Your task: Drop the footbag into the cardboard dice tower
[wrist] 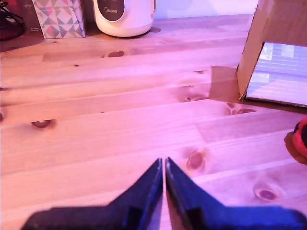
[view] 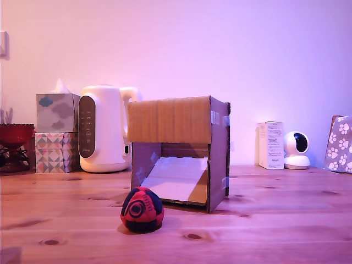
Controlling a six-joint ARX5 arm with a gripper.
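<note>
While the footbag (view: 142,209) sits untouched on the table (view: 275,220) at lower centre of the exterior view, just before the cardboard dice tower (view: 179,151), the task looks unstarted. The gripper (wrist: 164,163) hangs empty, its 2 fingers (wrist: 144,189) pressed nearly together; next they must spread and swing toward the ball.

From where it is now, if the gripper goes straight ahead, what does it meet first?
Probably only bare table. The shut gripper points between the kettle and the dice tower; depth is unclear.

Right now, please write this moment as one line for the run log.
tool: shut, empty, low above table | footbag: on table, in front of the cardboard dice tower opening | drop: not yet done
</note>
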